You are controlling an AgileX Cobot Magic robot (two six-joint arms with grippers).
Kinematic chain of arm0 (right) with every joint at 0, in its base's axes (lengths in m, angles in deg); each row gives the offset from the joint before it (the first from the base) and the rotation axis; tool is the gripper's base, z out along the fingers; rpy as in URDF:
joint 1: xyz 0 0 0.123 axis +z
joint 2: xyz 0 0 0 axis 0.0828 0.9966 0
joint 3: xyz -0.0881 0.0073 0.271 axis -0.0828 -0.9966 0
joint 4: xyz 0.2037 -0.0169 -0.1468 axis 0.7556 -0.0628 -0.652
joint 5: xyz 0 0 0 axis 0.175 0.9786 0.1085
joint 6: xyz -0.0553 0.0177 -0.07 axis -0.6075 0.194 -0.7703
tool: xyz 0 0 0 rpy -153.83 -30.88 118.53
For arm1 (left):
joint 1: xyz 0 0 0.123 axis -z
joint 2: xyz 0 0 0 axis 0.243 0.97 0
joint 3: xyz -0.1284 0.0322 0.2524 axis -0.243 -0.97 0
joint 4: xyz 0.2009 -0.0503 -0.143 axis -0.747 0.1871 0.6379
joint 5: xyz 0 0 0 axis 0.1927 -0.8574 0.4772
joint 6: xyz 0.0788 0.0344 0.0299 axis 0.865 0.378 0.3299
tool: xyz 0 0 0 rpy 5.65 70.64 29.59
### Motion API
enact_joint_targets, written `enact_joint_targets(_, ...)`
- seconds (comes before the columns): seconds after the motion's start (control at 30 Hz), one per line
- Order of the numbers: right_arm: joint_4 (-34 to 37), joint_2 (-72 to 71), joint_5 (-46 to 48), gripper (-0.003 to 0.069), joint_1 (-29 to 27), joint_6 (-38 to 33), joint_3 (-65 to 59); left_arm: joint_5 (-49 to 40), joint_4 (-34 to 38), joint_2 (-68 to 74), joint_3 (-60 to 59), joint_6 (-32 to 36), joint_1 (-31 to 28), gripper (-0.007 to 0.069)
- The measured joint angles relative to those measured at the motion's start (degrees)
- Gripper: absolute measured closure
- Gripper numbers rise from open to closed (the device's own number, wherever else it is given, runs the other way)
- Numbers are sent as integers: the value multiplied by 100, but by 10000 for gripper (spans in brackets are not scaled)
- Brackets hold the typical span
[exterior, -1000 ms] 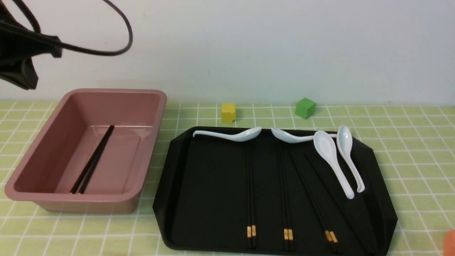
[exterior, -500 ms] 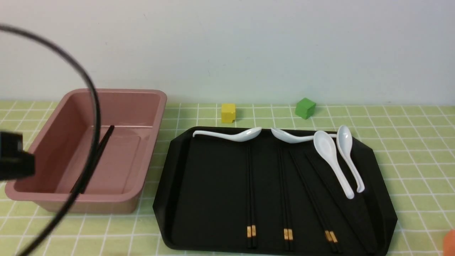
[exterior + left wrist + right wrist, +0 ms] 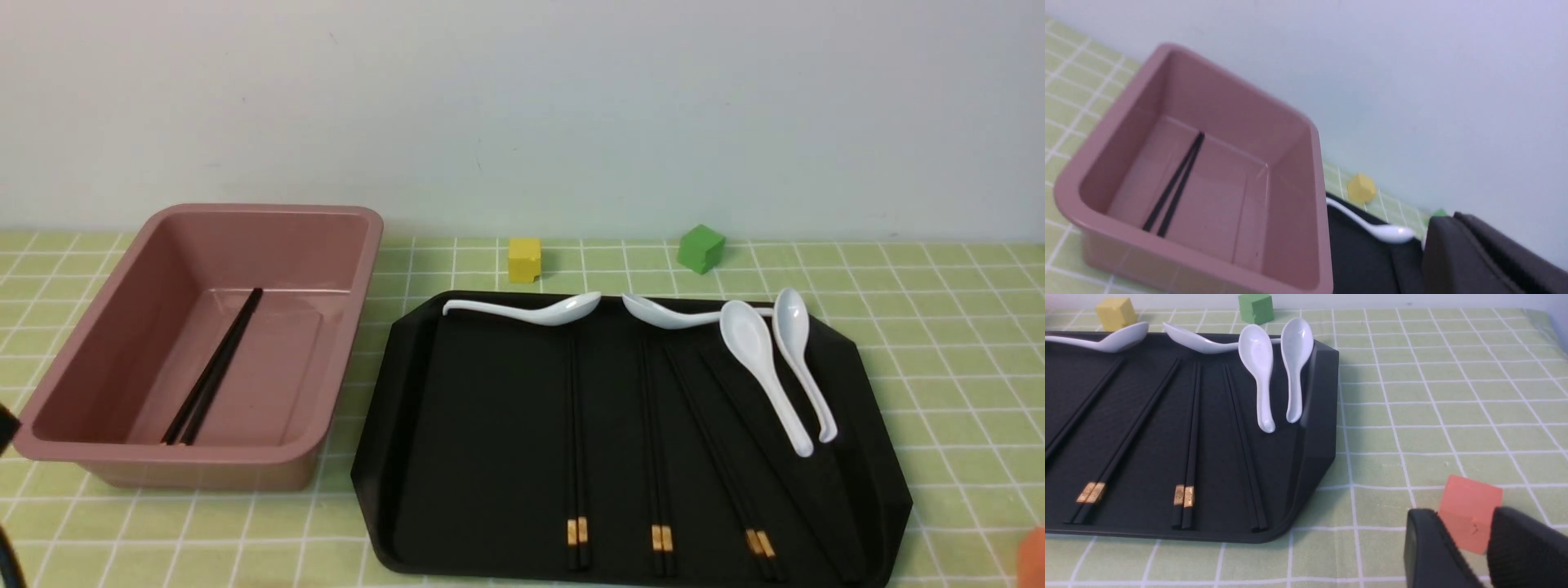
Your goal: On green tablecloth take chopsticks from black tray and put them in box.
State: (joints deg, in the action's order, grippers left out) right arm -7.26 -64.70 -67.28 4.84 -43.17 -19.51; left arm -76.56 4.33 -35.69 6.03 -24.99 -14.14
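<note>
Starting nearest the camera, the right gripper point(image 3: 1466, 539) shows two black ribbed fingers point(image 3: 1527, 551) at the lower right of the right wrist view, parted with a clear gap and gripping nothing. A small orange cube point(image 3: 1470, 506) sits on the cloth just beyond them. The left gripper point(image 3: 1457, 253) appears as two dark fingers shut together at the lower right of the left wrist view. A large glossy black tray with cut corners point(image 3: 384, 457) fills the lower centre and right of the front view, lying on the light yellow-green checked tablecloth point(image 3: 939, 343). Thin black chopsticks point(image 3: 577, 457) lie on it in pairs, three pairs showing gold-orange bands at their near ends. At the left, just beside the tray, the deep dusty-pink plastic box point(image 3: 351, 327) holds one more pair point(image 3: 214, 371) slanted across its floor. Four white spoons point(image 3: 755, 359) rest at the tray's far edge. Beyond them a small yellow cube point(image 3: 524, 259) and a green cube point(image 3: 700, 248) stand on the cloth before the pale wall point(image 3: 522, 106).
</note>
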Motion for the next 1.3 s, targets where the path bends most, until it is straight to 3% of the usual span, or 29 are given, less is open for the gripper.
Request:
enact_joint_targets(0.93, 0, 0, 0, 419, 0, 0, 0, 344, 54, -284, -164, 21, 0, 634)
enact_joint_targets(1.07, 0, 0, 0, 419, 0, 0, 0, 390, -289, -652, -405, 21, 0, 634)
enact_joint_targets(1.3, 0, 0, 0, 419, 0, 0, 0, 240, -1754, -1432, -1495, -255, 0, 626)
